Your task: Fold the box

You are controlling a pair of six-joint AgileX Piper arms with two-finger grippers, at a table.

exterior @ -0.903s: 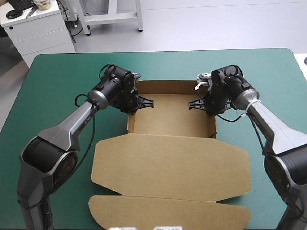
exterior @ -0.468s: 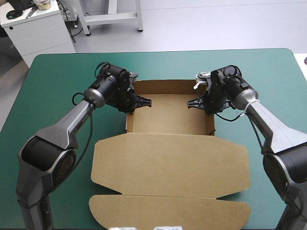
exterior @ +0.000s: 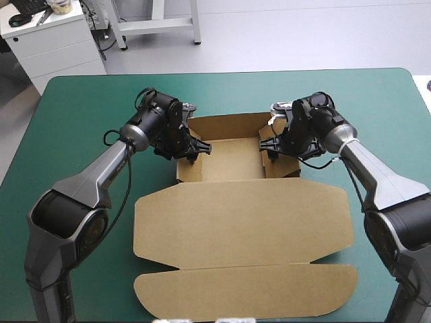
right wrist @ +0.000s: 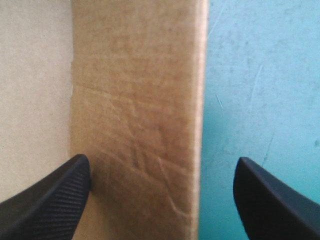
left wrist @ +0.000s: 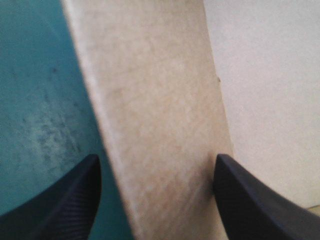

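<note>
The brown box (exterior: pixel 229 160) stands as an open tray at the table's middle, walls raised. Its lid (exterior: pixel 242 222) lies flat toward the near edge, ending in a long front flap (exterior: pixel 246 291). My left gripper (exterior: pixel 195 147) is at the tray's left wall, my right gripper (exterior: pixel 268 145) at its right wall. In the left wrist view the left gripper (left wrist: pixel 156 159) is open, black fingers either side of the brown wall (left wrist: pixel 155 100). The right wrist view shows the right gripper (right wrist: pixel 161 161) open as well, astride the other wall (right wrist: pixel 135 100).
Bare teal-green cover (exterior: pixel 81 108) surrounds the box on the left, right and far sides. The lid's front flap reaches close to the table's near edge. Both arms come in over the cover beside the lid.
Both grippers have opened; earlier they were shut, pointing inward over the tray. The two side walls now slope inward, and the lid has shifted slightly.
</note>
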